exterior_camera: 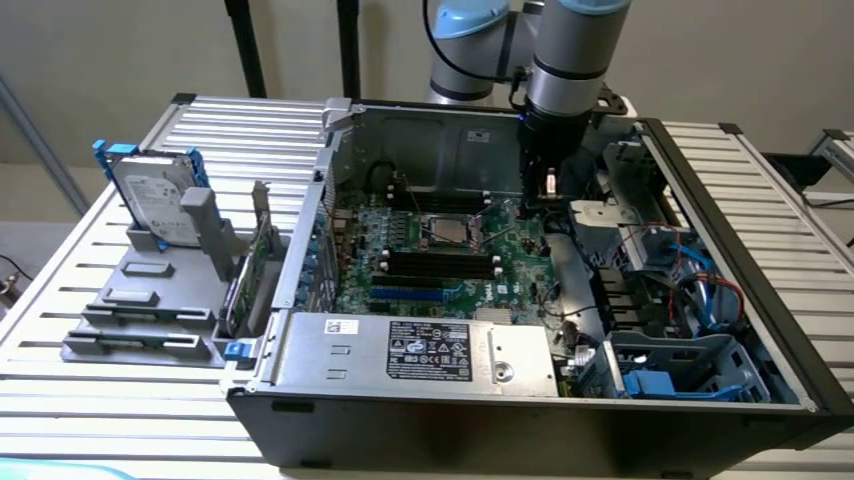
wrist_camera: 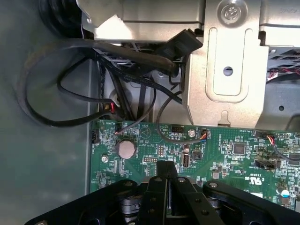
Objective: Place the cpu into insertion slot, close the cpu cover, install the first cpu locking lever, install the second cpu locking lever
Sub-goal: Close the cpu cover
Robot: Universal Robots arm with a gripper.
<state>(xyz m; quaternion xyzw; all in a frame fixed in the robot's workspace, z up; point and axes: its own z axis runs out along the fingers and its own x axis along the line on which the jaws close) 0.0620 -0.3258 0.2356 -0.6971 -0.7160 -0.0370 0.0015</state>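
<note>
Finds the cpu point(exterior_camera: 450, 231) lying flat in the insertion slot point(exterior_camera: 427, 240) of the green motherboard point(exterior_camera: 400, 275), inside the open case point(exterior_camera: 534, 425). Finds the gripper point(wrist_camera: 167, 172) clenched, nothing visible between its fingers point(wrist_camera: 157, 197), hanging over the motherboard's edge near the slot on the exterior view's right. Judges the cpu light, stiff, fragile underneath; best held by opposite edges.

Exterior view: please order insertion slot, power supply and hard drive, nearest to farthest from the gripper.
1. insertion slot, on the motherboard, beside the gripper
2. power supply, case near edge
3. hard drive, outside the case, exterior view's left
</note>
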